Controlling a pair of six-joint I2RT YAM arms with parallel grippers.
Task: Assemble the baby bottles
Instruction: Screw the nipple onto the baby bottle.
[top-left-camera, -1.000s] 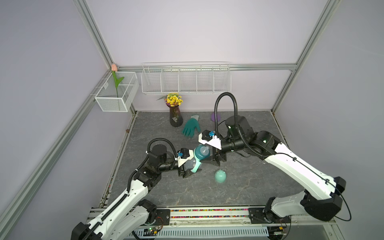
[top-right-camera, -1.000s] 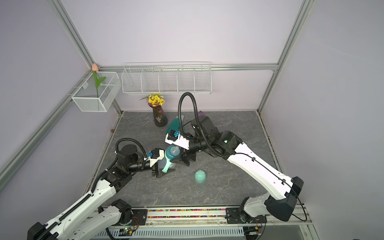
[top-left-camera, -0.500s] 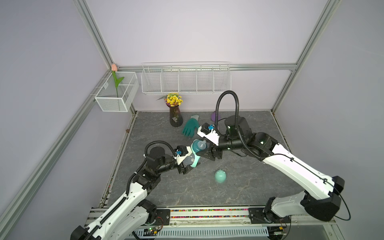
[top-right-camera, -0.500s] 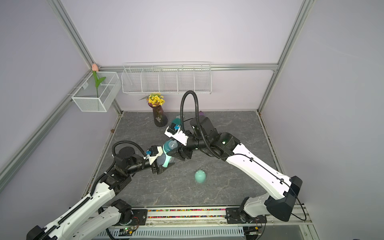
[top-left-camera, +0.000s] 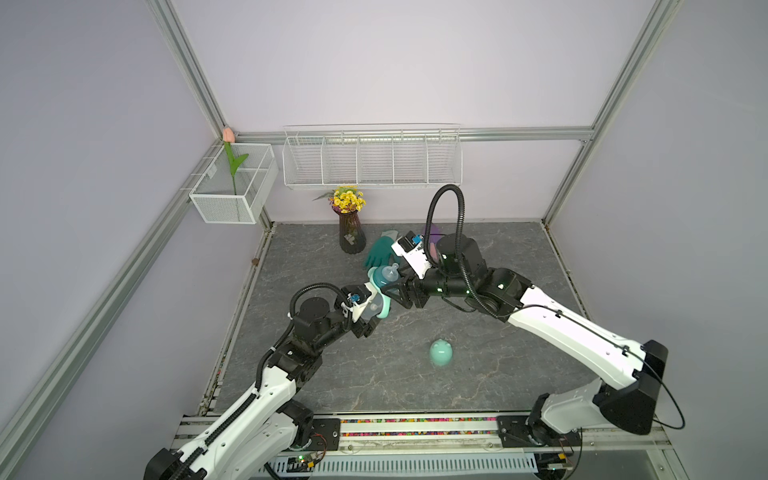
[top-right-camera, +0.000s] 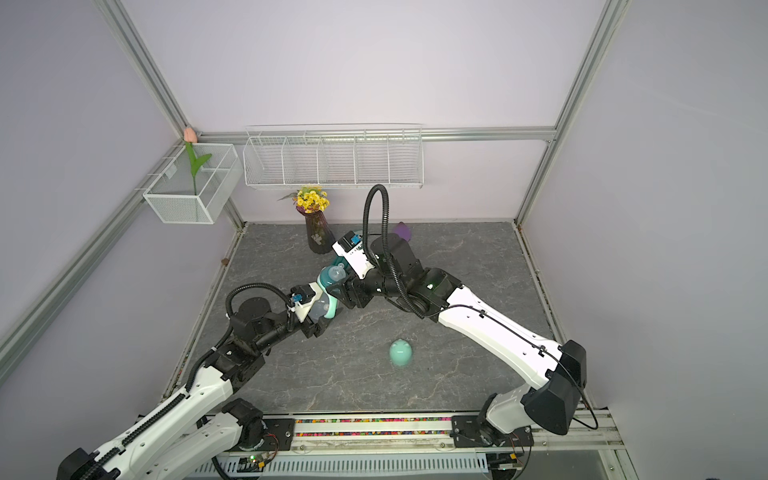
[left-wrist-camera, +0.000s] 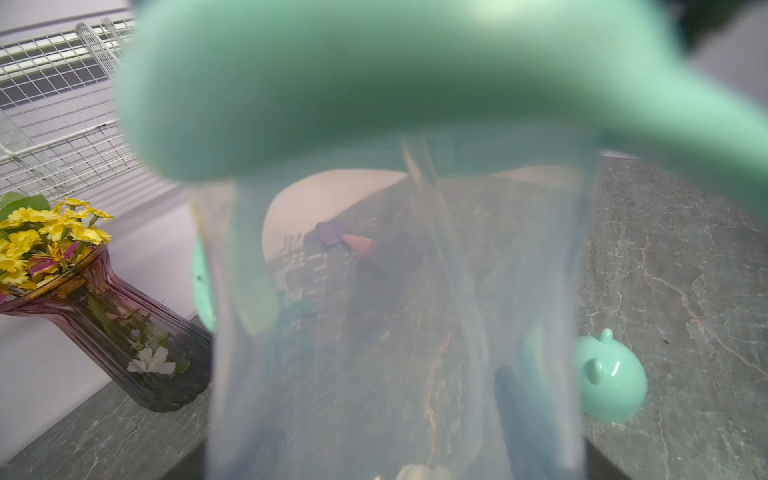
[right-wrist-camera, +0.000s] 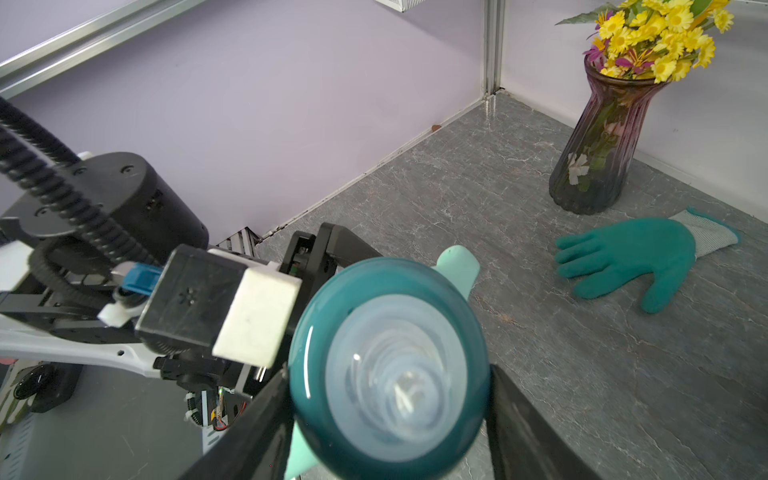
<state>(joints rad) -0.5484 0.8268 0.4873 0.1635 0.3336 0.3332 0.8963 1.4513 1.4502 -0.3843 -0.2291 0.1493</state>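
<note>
Screw-on step: my left gripper (top-left-camera: 370, 311) grips frosted body (left-wrist-camera: 395, 332), right gripper (right-wrist-camera: 388, 372) clamped on teal collar (right-wrist-camera: 309, 345); next likely a tightening twist

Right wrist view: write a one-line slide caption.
Right fingers grip the teal nipple collar, with teal glove and flower vase beyond.

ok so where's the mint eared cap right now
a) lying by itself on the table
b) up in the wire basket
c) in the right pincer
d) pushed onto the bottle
a: the mint eared cap lies alone on the grey table, apart from both arms, and the teal nipple collar on the frosted bottle is uncovered.
</note>
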